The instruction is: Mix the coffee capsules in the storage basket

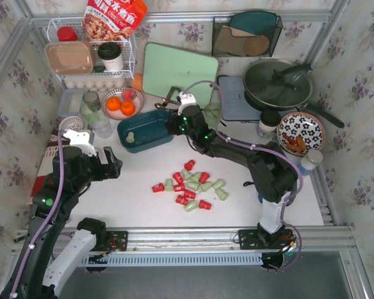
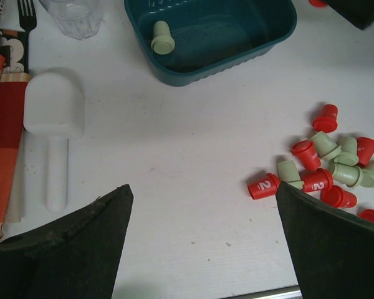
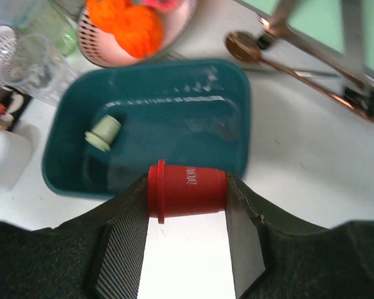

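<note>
Right hand (image 3: pixel 187 187) grips a red capsule (image 3: pixel 196 187) at the rim of the teal basket (image 3: pixel 68 180); one green capsule (image 3: pixel 103 132) lies inside. Left hand (image 2: pixel 202 188) gapes wide above the counter (image 2: pixel 174 137), beside the heap of capsules (image 1: pixel 190 185).

storage basket (image 2: pixel 193 73) cut by left wrist view's top edge, oranges (image 3: pixel 134 28) cropped in right wrist view

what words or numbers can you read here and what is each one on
"2", on the leftmost red capsule of the loose pile.
"2", on the second red capsule beside it.
Perhaps "3", on the printed mat, cut off by the frame.
Chinese characters on the held red capsule in the right gripper: too blurred.
Chinese characters on the red bag at the back: too small.
</note>
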### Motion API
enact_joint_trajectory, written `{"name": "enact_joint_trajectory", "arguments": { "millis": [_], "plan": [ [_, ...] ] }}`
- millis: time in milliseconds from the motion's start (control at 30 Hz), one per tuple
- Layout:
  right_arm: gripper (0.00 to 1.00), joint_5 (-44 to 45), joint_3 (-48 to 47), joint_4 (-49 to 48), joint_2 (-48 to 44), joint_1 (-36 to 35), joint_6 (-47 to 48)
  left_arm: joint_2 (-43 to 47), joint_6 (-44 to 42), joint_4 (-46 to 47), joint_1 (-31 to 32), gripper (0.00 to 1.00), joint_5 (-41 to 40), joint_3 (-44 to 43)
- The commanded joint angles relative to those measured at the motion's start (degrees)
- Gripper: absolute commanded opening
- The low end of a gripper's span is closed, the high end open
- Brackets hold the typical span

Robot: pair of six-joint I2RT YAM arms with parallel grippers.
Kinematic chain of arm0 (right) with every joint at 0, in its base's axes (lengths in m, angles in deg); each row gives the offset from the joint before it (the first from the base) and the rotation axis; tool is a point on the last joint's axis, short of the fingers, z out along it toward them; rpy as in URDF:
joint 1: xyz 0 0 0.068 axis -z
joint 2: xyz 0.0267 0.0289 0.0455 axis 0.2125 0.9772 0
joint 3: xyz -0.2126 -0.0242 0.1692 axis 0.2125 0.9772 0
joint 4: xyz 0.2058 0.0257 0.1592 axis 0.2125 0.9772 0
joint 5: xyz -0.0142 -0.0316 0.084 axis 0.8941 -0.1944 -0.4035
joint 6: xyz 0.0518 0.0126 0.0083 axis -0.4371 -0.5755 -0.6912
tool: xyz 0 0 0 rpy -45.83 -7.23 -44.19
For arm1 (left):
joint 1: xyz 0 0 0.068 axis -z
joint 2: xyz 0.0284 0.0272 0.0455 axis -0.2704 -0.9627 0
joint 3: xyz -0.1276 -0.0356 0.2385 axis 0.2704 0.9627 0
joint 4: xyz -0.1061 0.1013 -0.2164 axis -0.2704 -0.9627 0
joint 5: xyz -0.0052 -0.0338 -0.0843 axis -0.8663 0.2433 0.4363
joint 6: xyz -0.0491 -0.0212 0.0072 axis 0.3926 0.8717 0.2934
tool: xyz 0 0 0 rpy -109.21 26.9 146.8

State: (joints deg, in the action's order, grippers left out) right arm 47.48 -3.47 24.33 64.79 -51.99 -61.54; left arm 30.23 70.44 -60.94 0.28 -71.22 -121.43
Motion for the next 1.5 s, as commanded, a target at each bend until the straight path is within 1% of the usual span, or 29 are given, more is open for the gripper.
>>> {"name": "enact_joint_trajectory", "arguments": {
  "millis": [0, 133, 200, 333, 400, 467, 533, 633, 733, 833, 867, 933, 1067, 1233, 1300, 1400, 1467],
  "plan": [
    [0.22, -3.2, -7.1, -5.7, 6.5, -0.3, 2.1, -2.0, 0.2, 1.0, -0.1, 0.99, 0.1, -0.4],
    [0.28, -4.9, -14.5, -3.5, 13.9, -0.4, 2.5, -3.5, 0.8, 0.1, 0.0, 0.99, 0.8, -0.4],
    [0.30, -5.8, -16.5, -3.3, 16.7, -0.4, 2.6, -4.2, 1.7, -0.6, 0.1, 0.99, 1.2, -0.8],
    [0.36, -6.4, -19.1, -2.8, 20.9, -0.4, 3.3, -6.1, 5.8, -3.7, 0.1, 0.99, 2.2, -1.6],
    [0.40, -6.2, -19.4, -2.3, 21.5, -0.4, 3.8, -6.9, 9.4, -3.2, 0.4, 0.99, 3.4, -0.5],
    [0.43, -5.2, -18.9, -2.1, 21.5, -0.4, 4.4, -7.2, 12.5, -0.1, 1.5, 0.99, 3.0, 1.7],
    [0.47, -4.0, -17.8, -2.2, 21.0, -0.5, 4.7, -8.3, 14.3, 3.0, 3.7, 0.99, 0.0, 3.2],
    [0.59, -3.9, -15.7, -3.4, 20.2, -0.5, 4.8, -12.6, 14.7, 8.4, 9.5, 0.99, -7.5, 4.3],
    [0.65, -5.0, -15.2, -3.7, 20.1, -0.4, 4.6, -18.6, 13.9, 13.8, 15.7, 1.00, -13.1, 4.3],
    [0.71, -5.3, -15.2, -3.2, 19.8, -0.4, 4.5, -24.1, 13.8, 18.3, 17.5, 0.97, -13.3, 4.8],
    [0.73, -5.4, -15.1, -3.0, 19.4, -0.4, 4.5, -25.4, 13.8, 20.4, 17.8, 0.95, -12.6, 5.3],
    [0.74, -5.2, -14.6, -2.2, 18.1, -0.4, 4.5, -27.2, 13.7, 23.9, 18.5, 0.92, -11.3, 6.5],
    [0.74, -3.0, -10.1, -0.1, 10.8, -0.4, 5.0, -30.2, 13.4, 28.3, 20.8, 0.88, -11.0, 8.3],
    [0.76, 3.1, 0.0, 2.0, -0.9, -0.4, 7.8, -35.4, 13.5, 30.4, 23.2, 0.88, -11.3, 8.5],
    [0.77, 6.7, 4.6, 0.8, -4.9, -0.4, 9.3, -37.7, 14.2, 31.1, 23.8, 0.88, -10.8, 8.3],
    [0.77, 10.5, 11.1, 0.8, -8.8, -0.3, 10.9, -40.9, 15.2, 30.4, 24.7, 0.88, -10.5, 7.3],
    [0.77, 11.6, 16.5, -1.9, -11.2, -0.3, 11.8, -42.3, 15.3, 28.8, 25.1, 0.86, -10.6, 6.3]
  ]
}}
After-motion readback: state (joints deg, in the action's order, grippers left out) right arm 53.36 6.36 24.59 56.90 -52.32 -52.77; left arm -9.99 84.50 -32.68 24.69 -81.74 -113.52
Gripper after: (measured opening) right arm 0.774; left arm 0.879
